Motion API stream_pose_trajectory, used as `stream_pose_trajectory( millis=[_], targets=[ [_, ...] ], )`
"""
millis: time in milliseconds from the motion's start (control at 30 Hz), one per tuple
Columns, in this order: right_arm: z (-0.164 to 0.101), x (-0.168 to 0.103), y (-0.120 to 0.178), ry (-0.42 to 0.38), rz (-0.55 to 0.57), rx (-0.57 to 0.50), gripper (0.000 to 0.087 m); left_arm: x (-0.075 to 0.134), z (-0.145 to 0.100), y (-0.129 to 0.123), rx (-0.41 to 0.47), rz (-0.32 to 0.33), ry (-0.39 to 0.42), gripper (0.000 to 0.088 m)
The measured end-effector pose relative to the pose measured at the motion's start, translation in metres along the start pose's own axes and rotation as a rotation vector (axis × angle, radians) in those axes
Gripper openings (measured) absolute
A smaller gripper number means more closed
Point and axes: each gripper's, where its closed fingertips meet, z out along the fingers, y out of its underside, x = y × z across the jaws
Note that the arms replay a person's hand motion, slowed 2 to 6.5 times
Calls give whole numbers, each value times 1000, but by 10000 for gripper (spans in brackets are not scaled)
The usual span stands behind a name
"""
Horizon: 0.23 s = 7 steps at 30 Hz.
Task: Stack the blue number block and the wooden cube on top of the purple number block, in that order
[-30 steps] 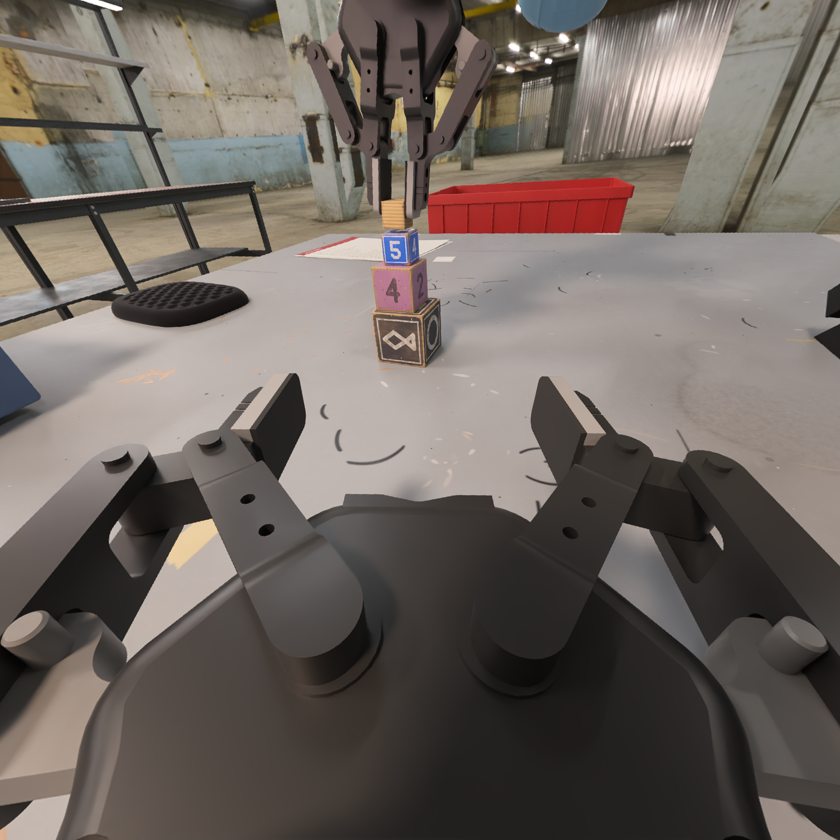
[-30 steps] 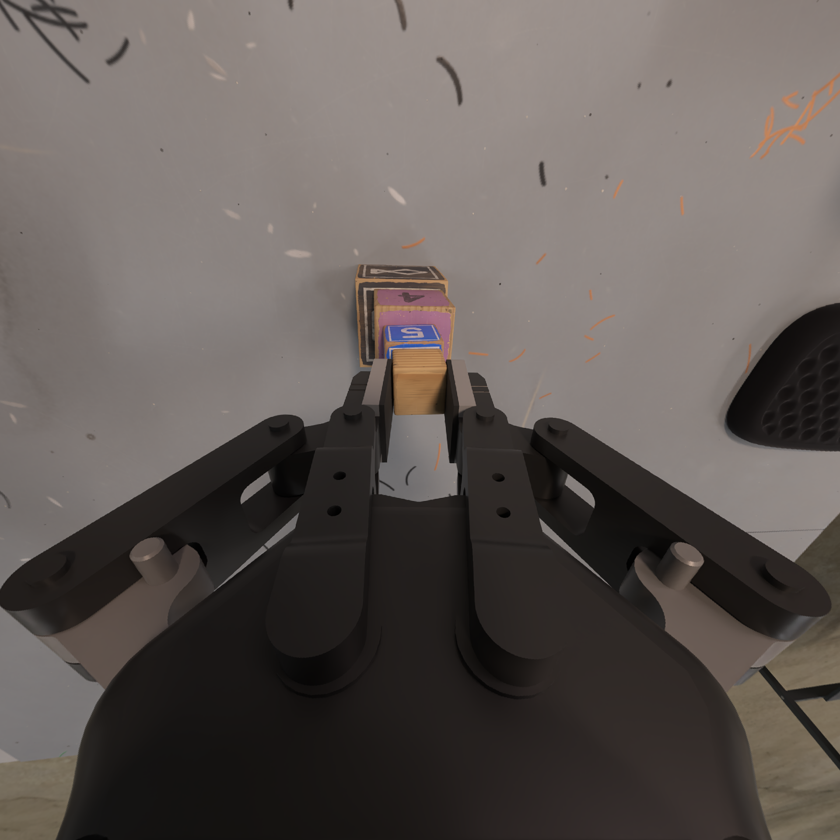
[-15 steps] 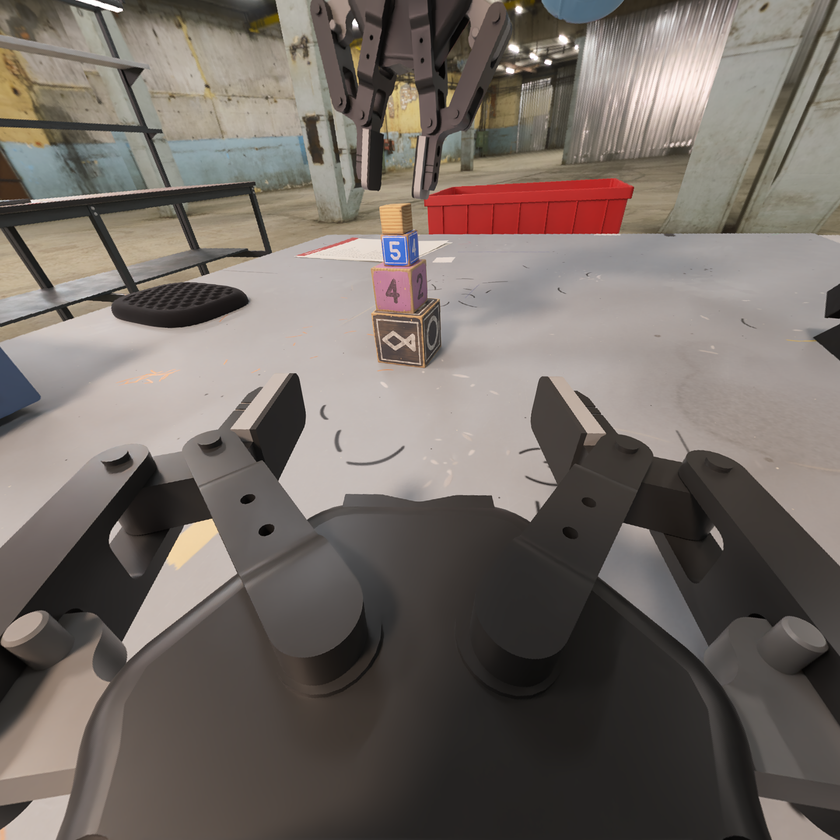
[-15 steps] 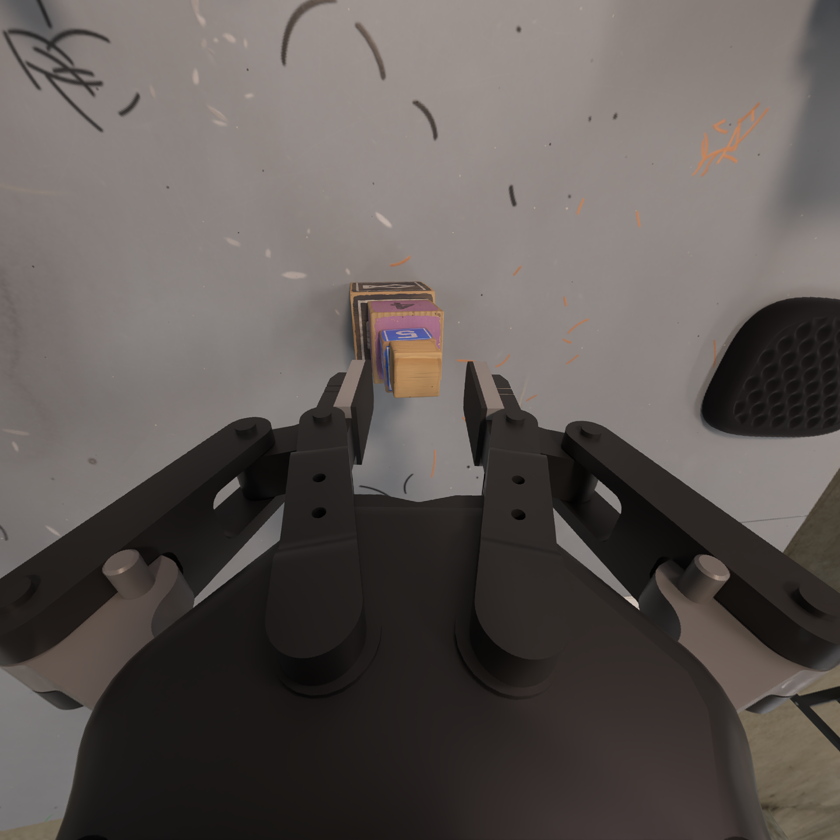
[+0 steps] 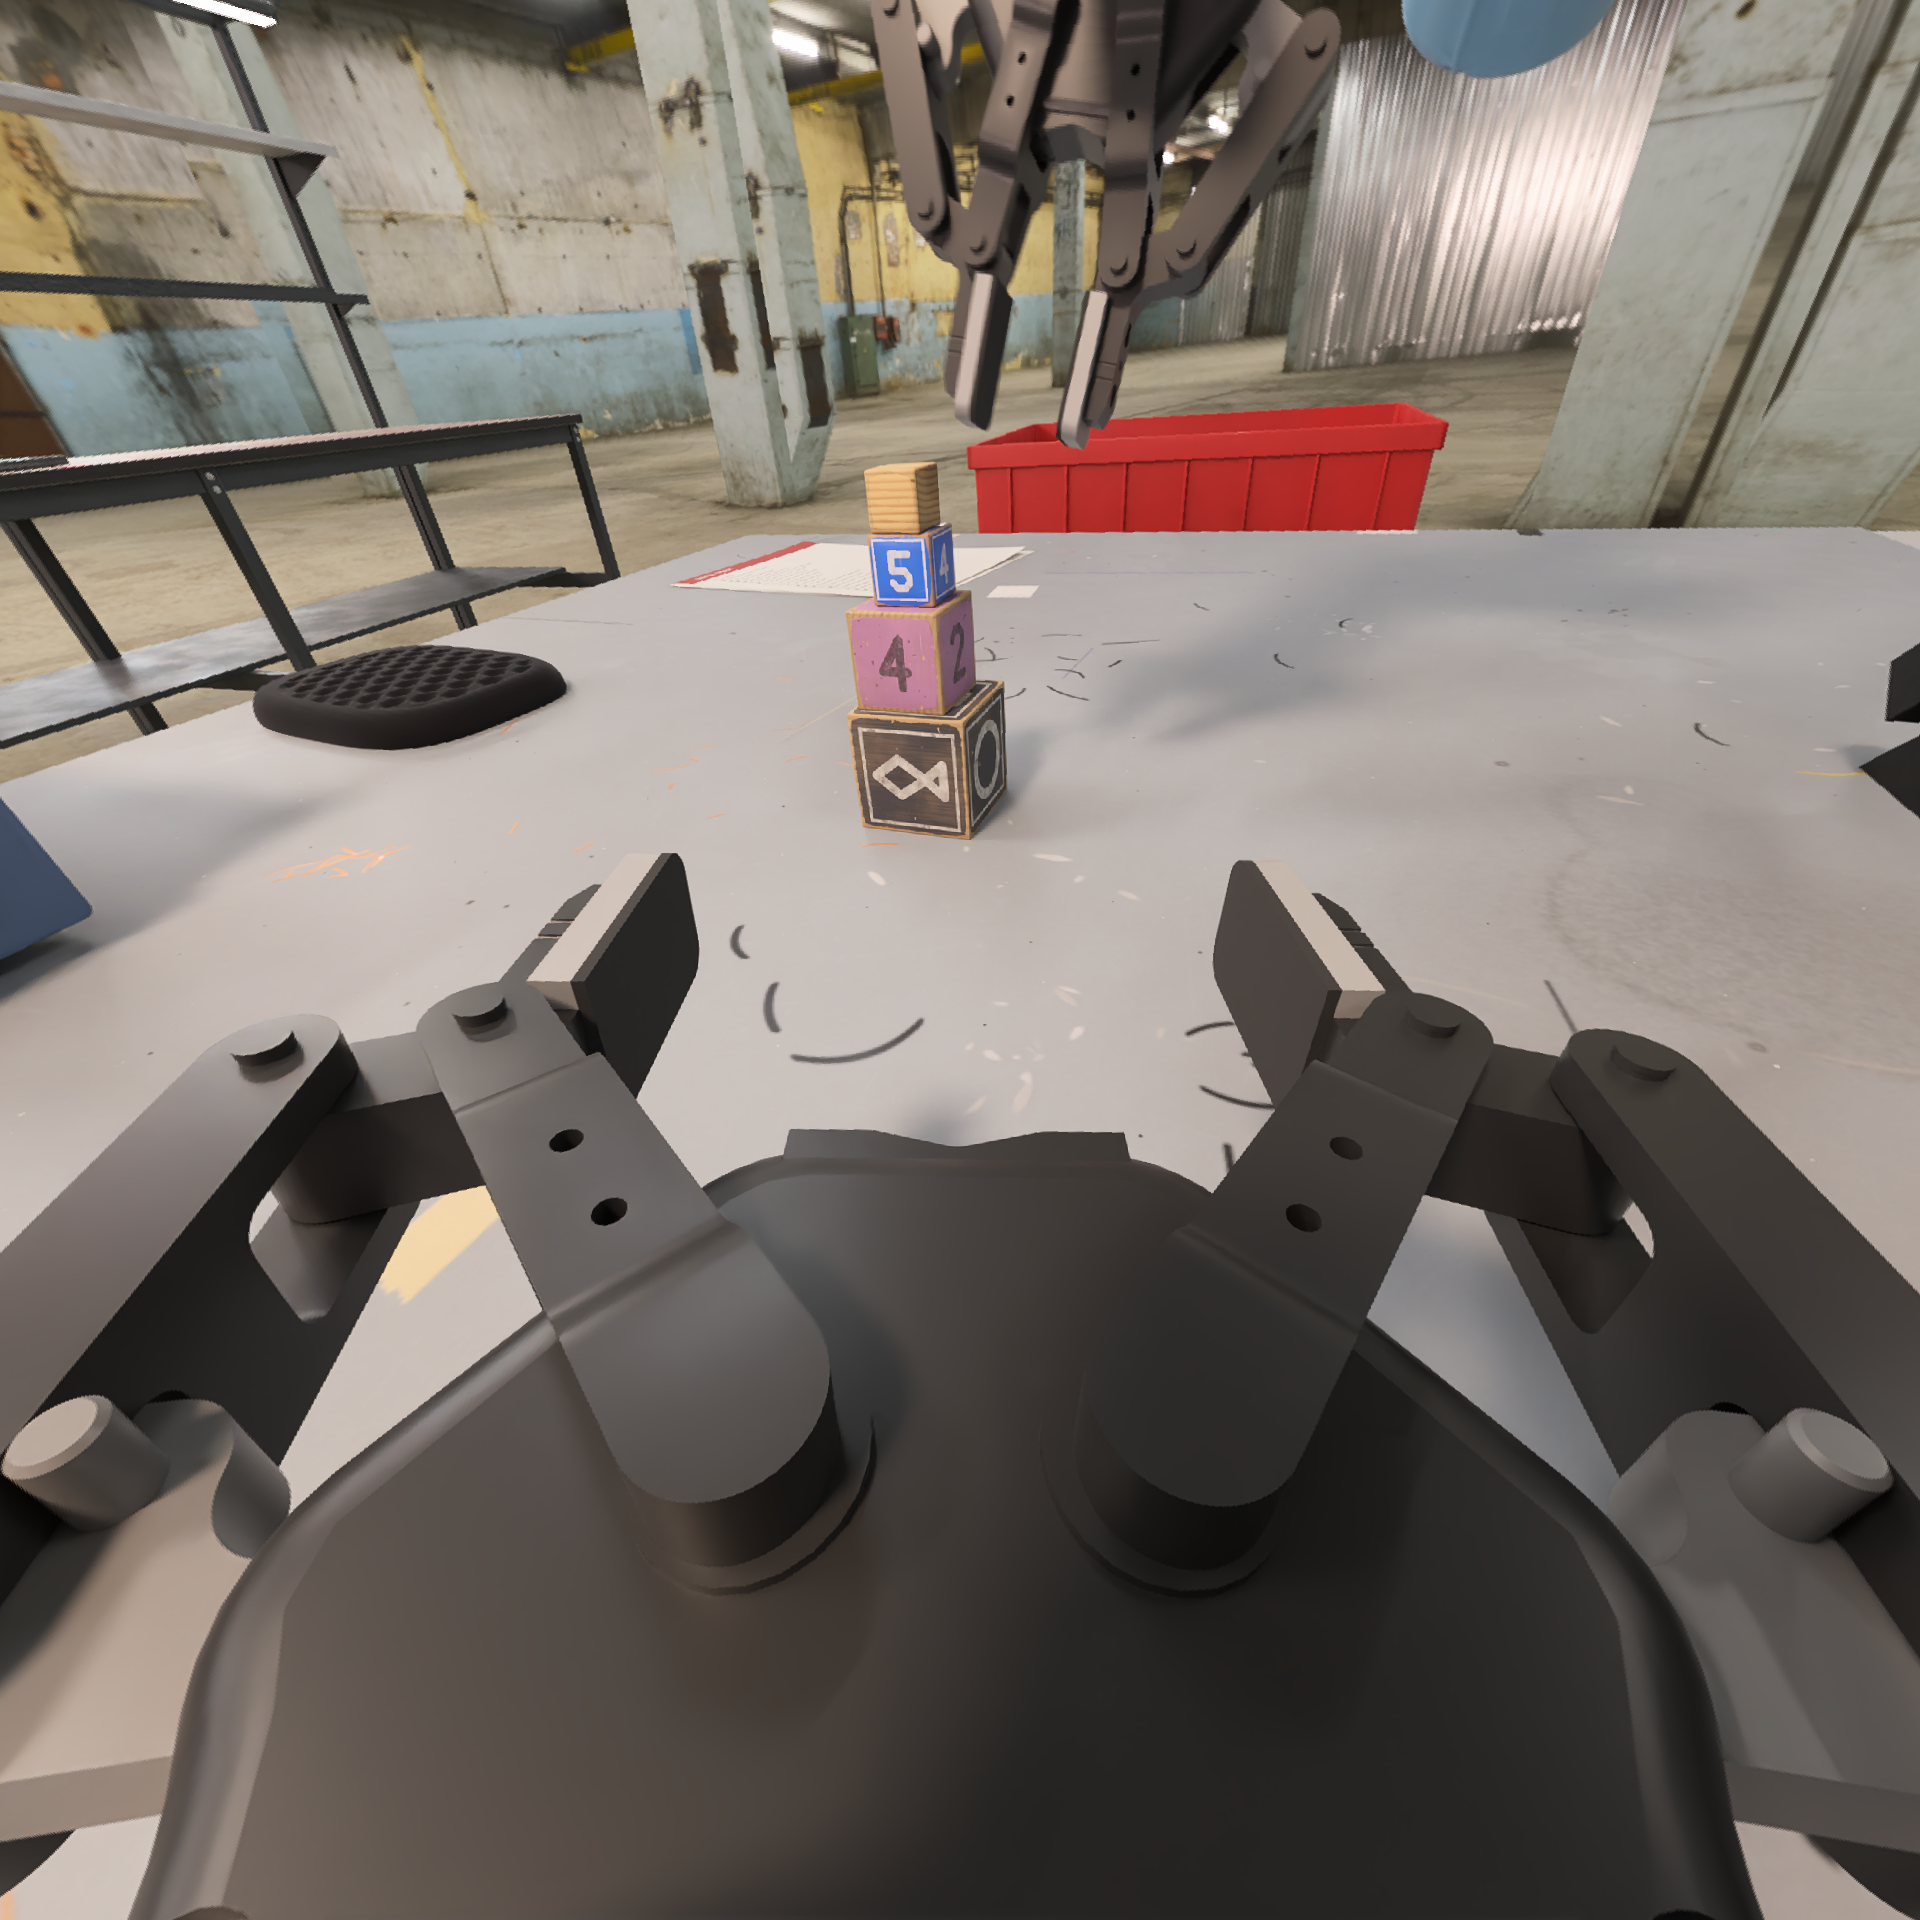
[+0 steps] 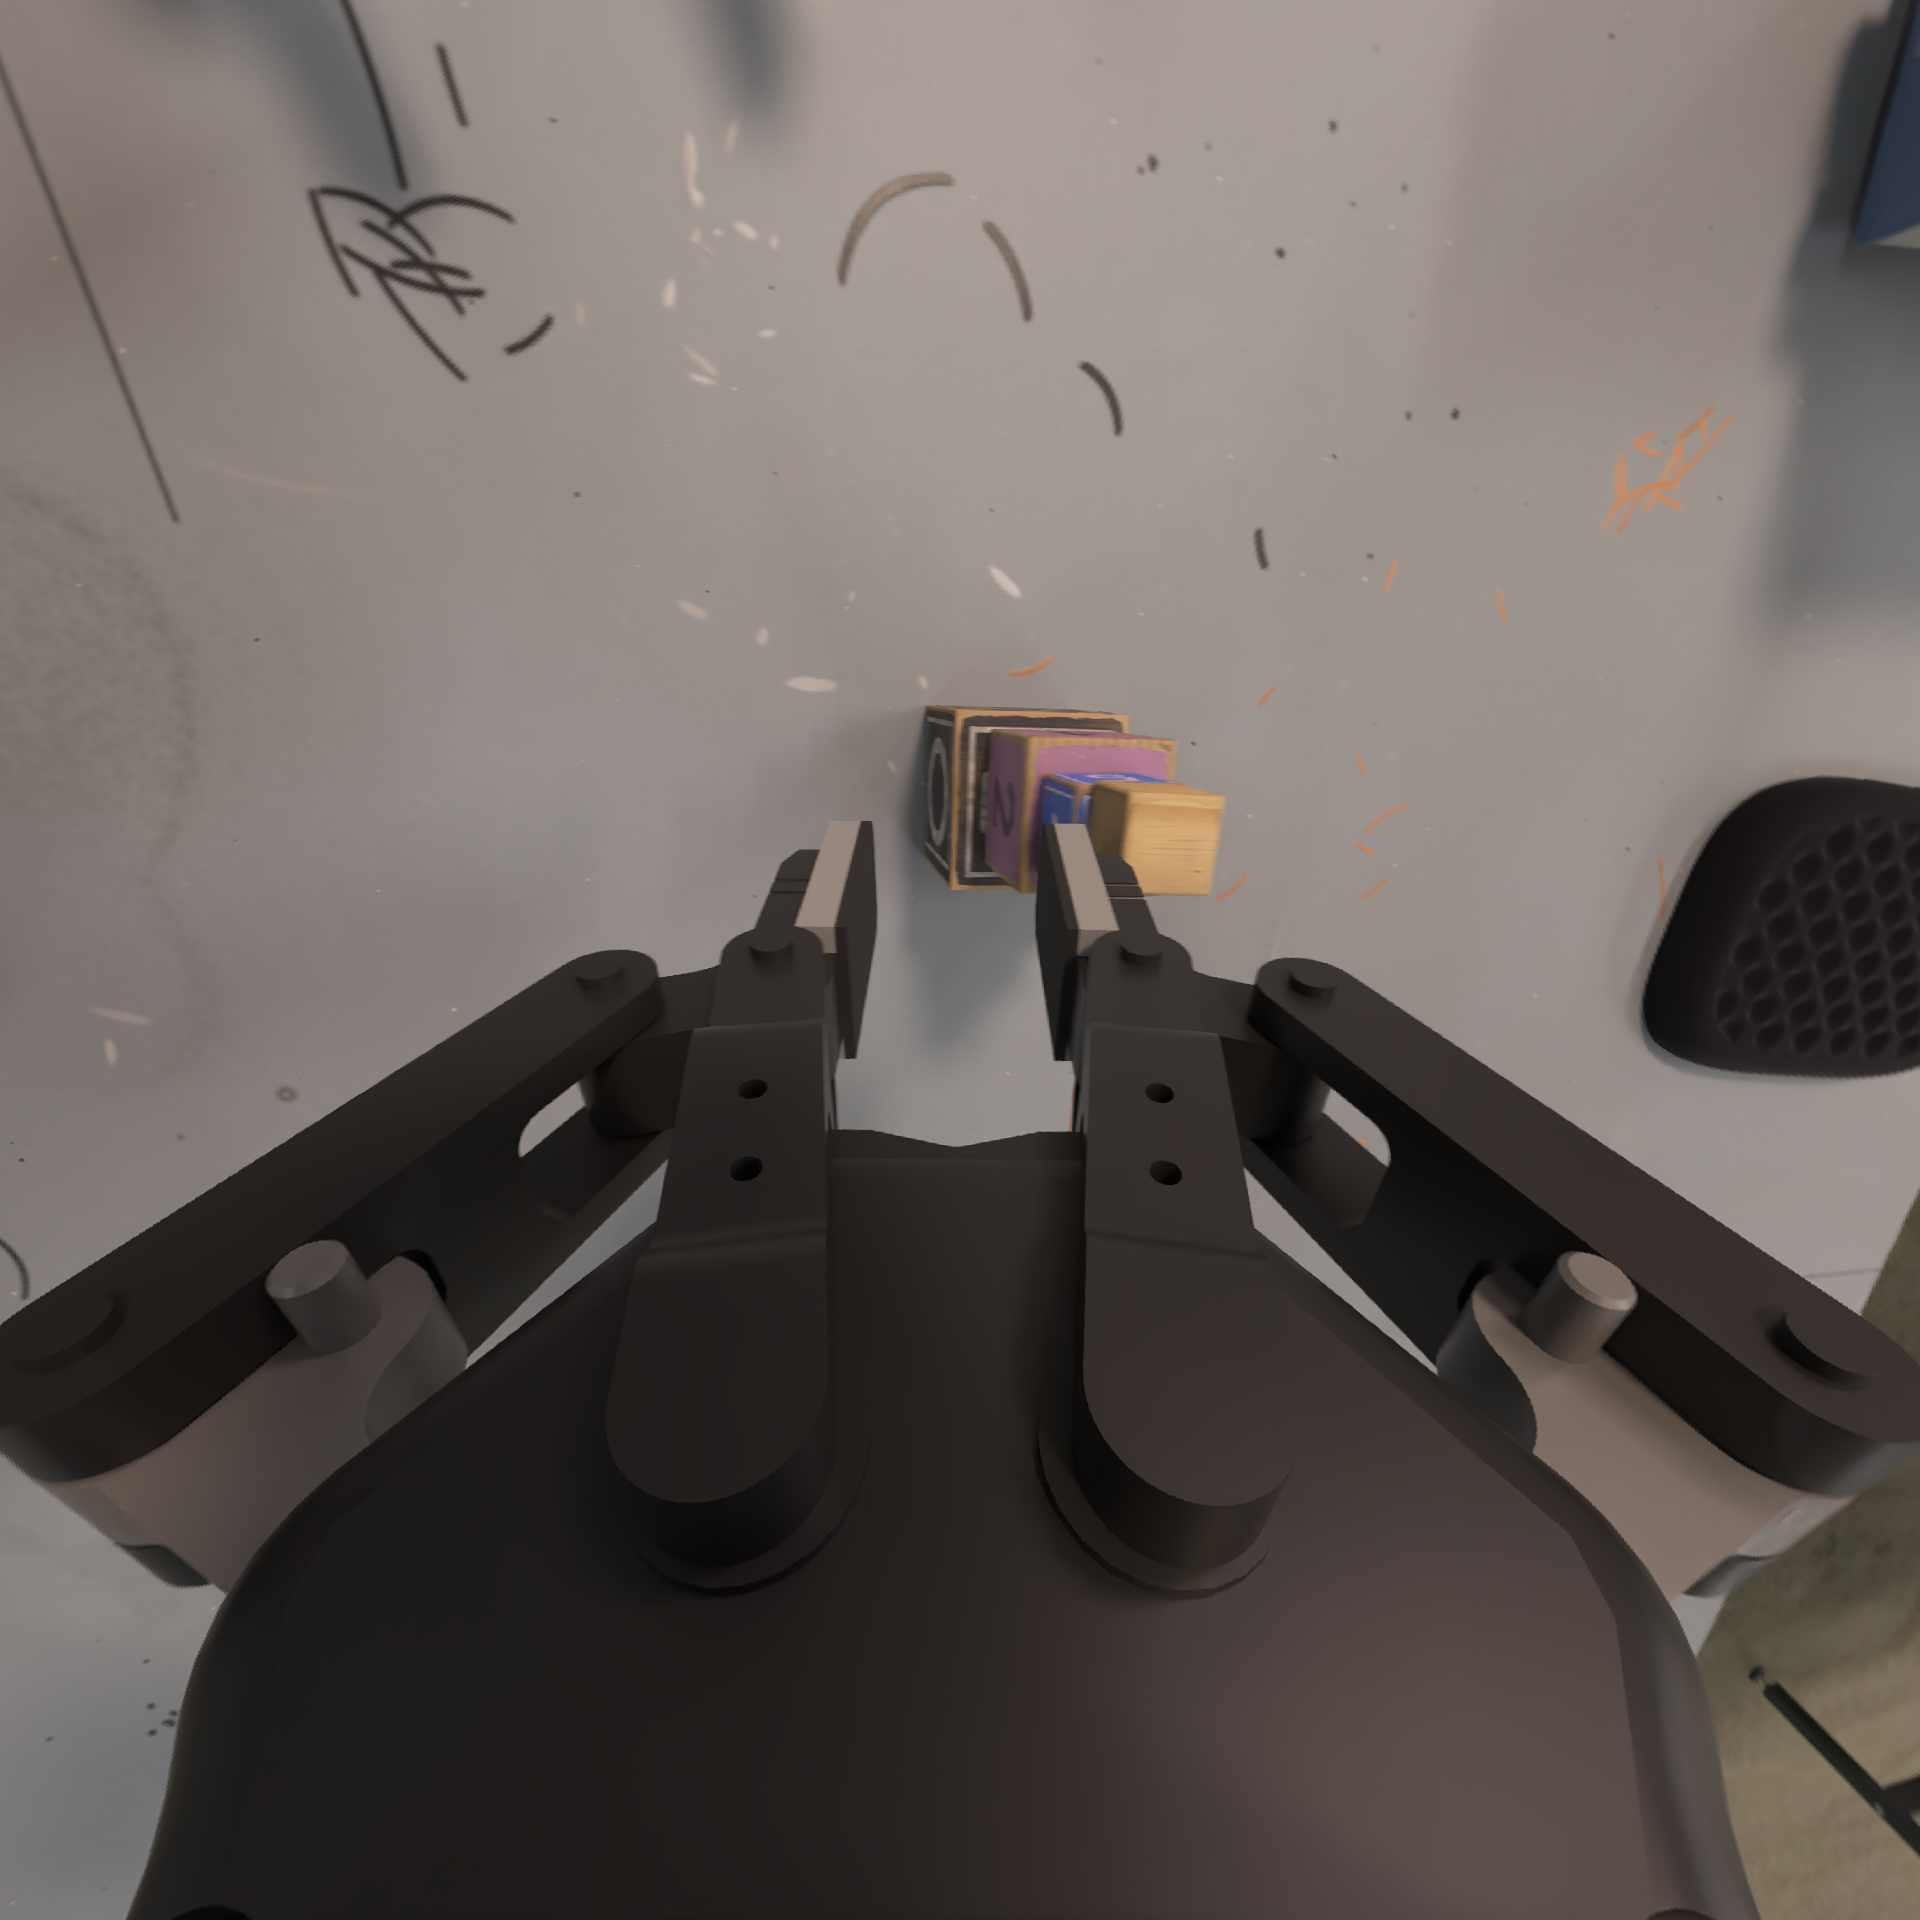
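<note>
You see both grippers' fingers spread and empty; the right gripper (image 5: 1029, 416) hangs above the wooden cube (image 5: 902, 497), red bin (image 5: 1205, 468) behind the desk (image 5: 1351, 727).

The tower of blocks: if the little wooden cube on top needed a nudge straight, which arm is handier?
Probably the right gripper: it hangs open just above the wooden cube. The left gripper sits open, low and farther back.
</note>
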Motion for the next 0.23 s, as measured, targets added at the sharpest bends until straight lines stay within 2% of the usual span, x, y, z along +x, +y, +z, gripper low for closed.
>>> stream_pose_trajectory(
  millis=[100, 233],
  targets=[
    [6, -12, 3, -18, -25, 26, 168, 0, 0, 0, 0, 1, 1, 854],
    [17, -24, 9, -32, -65, 38, 66, 1, 0, 0, 2, 4, 1, 854]
  ],
)
